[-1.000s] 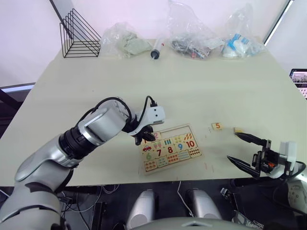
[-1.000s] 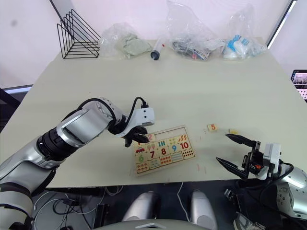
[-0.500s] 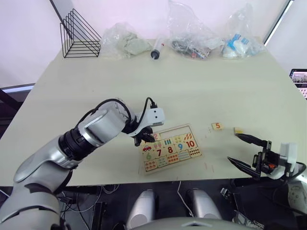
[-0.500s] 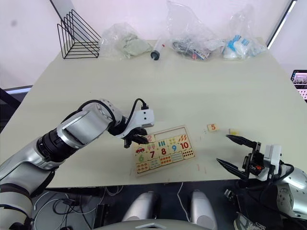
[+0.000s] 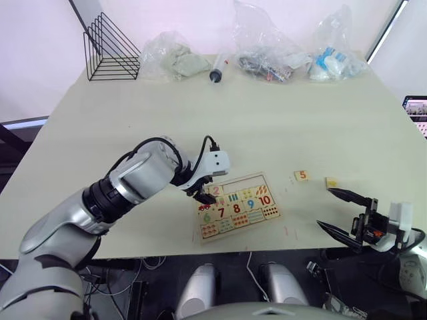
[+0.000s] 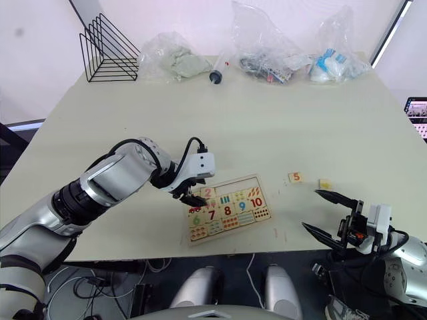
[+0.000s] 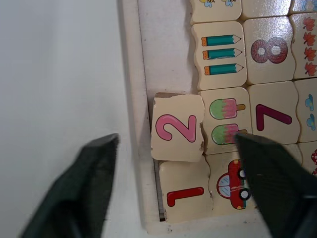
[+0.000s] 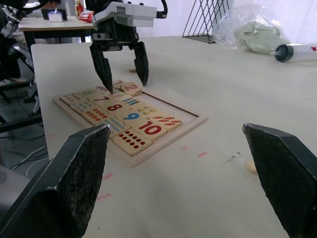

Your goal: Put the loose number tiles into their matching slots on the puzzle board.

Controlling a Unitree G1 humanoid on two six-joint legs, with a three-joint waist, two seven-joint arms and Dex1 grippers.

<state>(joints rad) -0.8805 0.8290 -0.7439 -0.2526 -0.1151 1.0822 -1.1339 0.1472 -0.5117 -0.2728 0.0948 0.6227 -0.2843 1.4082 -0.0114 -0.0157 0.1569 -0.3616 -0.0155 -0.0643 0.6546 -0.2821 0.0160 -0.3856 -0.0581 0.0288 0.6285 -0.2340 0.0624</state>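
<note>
The puzzle board [image 5: 247, 179] lies flat near the table's front. My left gripper [image 5: 203, 196] hovers open over its left end, one finger on each side of the pink 2 tile [image 7: 177, 128] and touching nothing. That tile lies in the top row next to the red 1 tile [image 7: 185, 196], slightly askew against the frame [image 7: 130, 74]. Empty slots [image 7: 166, 44] continue beyond it. The orange 5 tile [image 5: 301, 175] and another loose tile [image 5: 331, 181] rest on the table right of the board. My right gripper [image 5: 325, 208] stands open and empty near the front right edge.
A black wire rack [image 5: 110, 50] stands at the back left. Along the far edge lie plastic bags [image 5: 175, 59] [image 5: 267, 47] [image 5: 333, 59] and a syringe-like tube [image 5: 217, 69]. Bare tabletop stretches between them and the board.
My left gripper has opened and let go of the pink 2 tile, which now lies in the board's top row. The right arm has barely moved.
</note>
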